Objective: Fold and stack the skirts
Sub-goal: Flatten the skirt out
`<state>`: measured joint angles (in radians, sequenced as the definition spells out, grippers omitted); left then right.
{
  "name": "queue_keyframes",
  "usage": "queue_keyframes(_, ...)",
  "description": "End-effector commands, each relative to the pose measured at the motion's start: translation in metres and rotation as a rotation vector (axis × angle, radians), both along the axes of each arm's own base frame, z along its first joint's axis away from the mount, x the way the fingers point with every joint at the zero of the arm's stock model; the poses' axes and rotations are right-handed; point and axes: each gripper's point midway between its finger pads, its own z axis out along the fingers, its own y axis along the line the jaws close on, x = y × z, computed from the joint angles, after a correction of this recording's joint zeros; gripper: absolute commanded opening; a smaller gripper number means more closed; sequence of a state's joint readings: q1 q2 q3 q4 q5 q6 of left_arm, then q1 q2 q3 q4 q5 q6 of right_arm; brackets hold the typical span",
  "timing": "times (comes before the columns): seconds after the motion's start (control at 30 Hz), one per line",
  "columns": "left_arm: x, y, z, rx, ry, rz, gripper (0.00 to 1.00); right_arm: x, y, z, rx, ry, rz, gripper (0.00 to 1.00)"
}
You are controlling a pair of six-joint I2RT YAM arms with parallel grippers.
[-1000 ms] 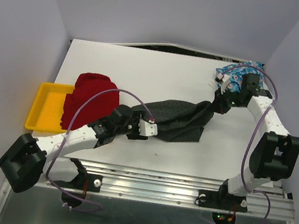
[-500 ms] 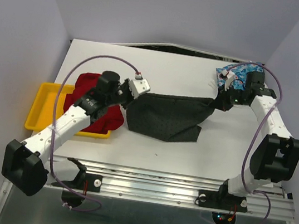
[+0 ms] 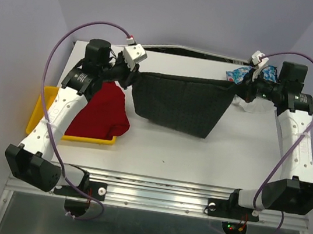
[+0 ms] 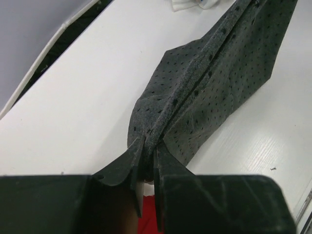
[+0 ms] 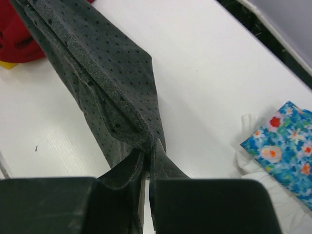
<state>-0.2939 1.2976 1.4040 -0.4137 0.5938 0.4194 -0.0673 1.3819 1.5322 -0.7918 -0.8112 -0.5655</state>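
- Skirt, grey dotted (image 3: 176,102), top view: hangs stretched btwn both arms over counter (image 3: 168,154). Red skirt (image 3: 101,112) lies partly on yellow tray (image 3: 37,117), blue skirt (image 3: 237,76) far right. Uneven lowering could lay it skewed or wrinkled.
- Left wrist: left jaws clamped on one corner, only a thin pinch of cloth. More pull may slip it free.
- Right wrist: right jaws clamped on other corner, blue skirt near. A low sweep could drag it.
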Motion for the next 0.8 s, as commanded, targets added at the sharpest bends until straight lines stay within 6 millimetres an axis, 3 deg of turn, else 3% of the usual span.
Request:
queue_keyframes(0.0, -0.017, 0.02, 0.089, -0.068, -0.242, 0.063, 0.0, 0.006, -0.028, 0.057, -0.063, -0.191, -0.136, 0.01)
queue_keyframes(0.13, -0.031, 0.033, 0.107, -0.077, -0.356, 0.111, 0.0, -0.002, -0.036, 0.09, -0.058, -0.301, -0.215, 0.01)
queue_keyframes(0.3, -0.051, 0.036, 0.116, -0.087, -0.404, 0.09, 0.0, -0.017, -0.044, 0.14, 0.008, -0.412, -0.336, 0.01)
queue_keyframes(0.43, -0.083, 0.034, 0.135, -0.099, -0.471, 0.018, 0.0, -0.04, -0.046, 0.181, 0.031, -0.519, -0.375, 0.01)
queue_keyframes(0.57, -0.114, 0.031, 0.137, -0.113, -0.494, -0.051, 0.0, -0.071, -0.045, 0.192, 0.012, -0.571, -0.372, 0.01)
queue_keyframes(0.77, -0.167, 0.029, 0.124, -0.164, -0.464, -0.151, 0.0, -0.12, -0.048, 0.185, -0.015, -0.596, -0.417, 0.01)
